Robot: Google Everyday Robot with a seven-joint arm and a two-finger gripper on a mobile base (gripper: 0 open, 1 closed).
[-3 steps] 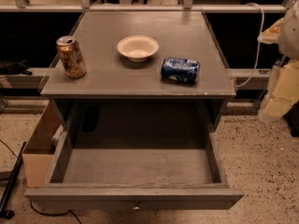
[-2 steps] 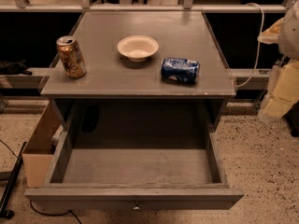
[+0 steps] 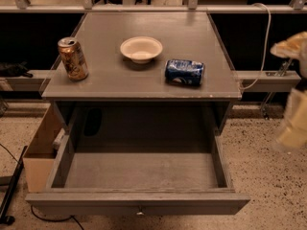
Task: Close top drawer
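The top drawer point(image 3: 139, 202) is pulled far out toward me from under the grey table top point(image 3: 144, 83). It is wide, shallow and grey, and its inside shows nothing in it. Its small round metal knob point(image 3: 139, 212) sits at the centre of the front panel, at the bottom edge of the camera view. My gripper point(image 3: 292, 99) is a cream-coloured, blurred shape at the right edge of the view, to the right of the table and well apart from the drawer.
On the table top stand a gold can point(image 3: 73, 58) upright at the left, a white bowl point(image 3: 141, 48) in the middle and a blue can point(image 3: 184, 72) lying on its side. A cardboard box point(image 3: 41, 152) stands left of the drawer. A white cable point(image 3: 263, 42) hangs at the right.
The cream arm at the right edge has shifted slightly and is blurred now. The drawer and the things on the table have not moved.
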